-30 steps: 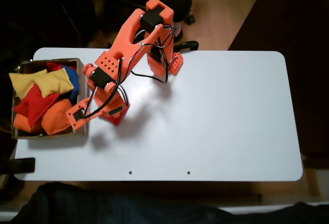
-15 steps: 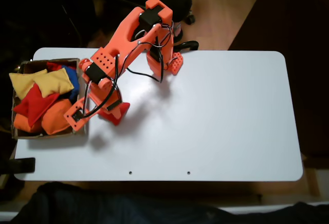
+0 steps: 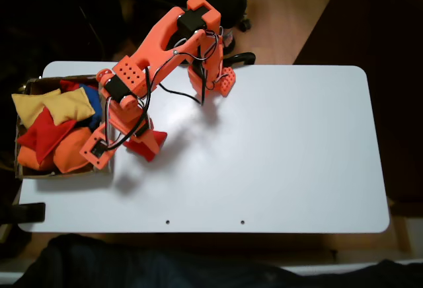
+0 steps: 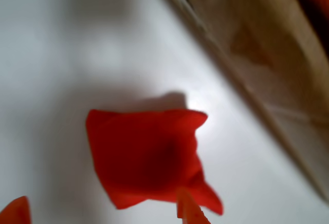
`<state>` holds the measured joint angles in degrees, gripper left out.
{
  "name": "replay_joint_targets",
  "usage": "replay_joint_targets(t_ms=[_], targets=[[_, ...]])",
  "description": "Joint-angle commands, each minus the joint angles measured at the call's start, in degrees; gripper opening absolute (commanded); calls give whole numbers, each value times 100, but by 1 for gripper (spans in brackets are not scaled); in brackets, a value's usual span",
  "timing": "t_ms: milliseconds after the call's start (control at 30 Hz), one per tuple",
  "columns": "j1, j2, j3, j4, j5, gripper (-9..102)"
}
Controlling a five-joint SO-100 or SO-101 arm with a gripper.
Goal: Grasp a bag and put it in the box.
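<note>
A red bag (image 3: pixel 149 145) lies on the white table just right of the box (image 3: pixel 63 173), partly covered by the orange arm. In the wrist view the bag (image 4: pixel 146 154) is plump with pointed corners and rests flat beside the box's brown wall (image 4: pixel 257 54). My gripper (image 3: pixel 135 141) hovers by the bag's edge facing away from the box. The wrist view shows the gripper (image 4: pixel 103 211) open: one fingertip (image 4: pixel 189 209) overlaps the bag's near edge, and the other fingertip (image 4: pixel 15 211) stands well apart from it.
The box holds several beanbags: yellow (image 3: pixel 56 105), orange (image 3: pixel 69 150), blue, and another red one (image 3: pixel 43 133). The arm's base (image 3: pixel 215 76) is clamped at the table's far edge. The white table (image 3: pixel 277 156) stretches open to the right.
The arm's upper links have swung left toward the box. More of the red bag now shows from under the gripper; the bag itself has barely shifted.
</note>
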<state>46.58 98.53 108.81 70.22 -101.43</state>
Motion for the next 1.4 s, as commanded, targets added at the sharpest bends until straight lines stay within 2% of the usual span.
replay_joint_targets(t_ms=[0, 300, 633, 1067, 1367], targets=[[88, 70, -141, -141, -325, 59], [176, 18, -26, -738, -1222, 62], [281, 18, 519, -1564, -1740, 68], [413, 185, 1037, -1626, -2145, 70], [624, 211, 1644, -2628, -2505, 70]])
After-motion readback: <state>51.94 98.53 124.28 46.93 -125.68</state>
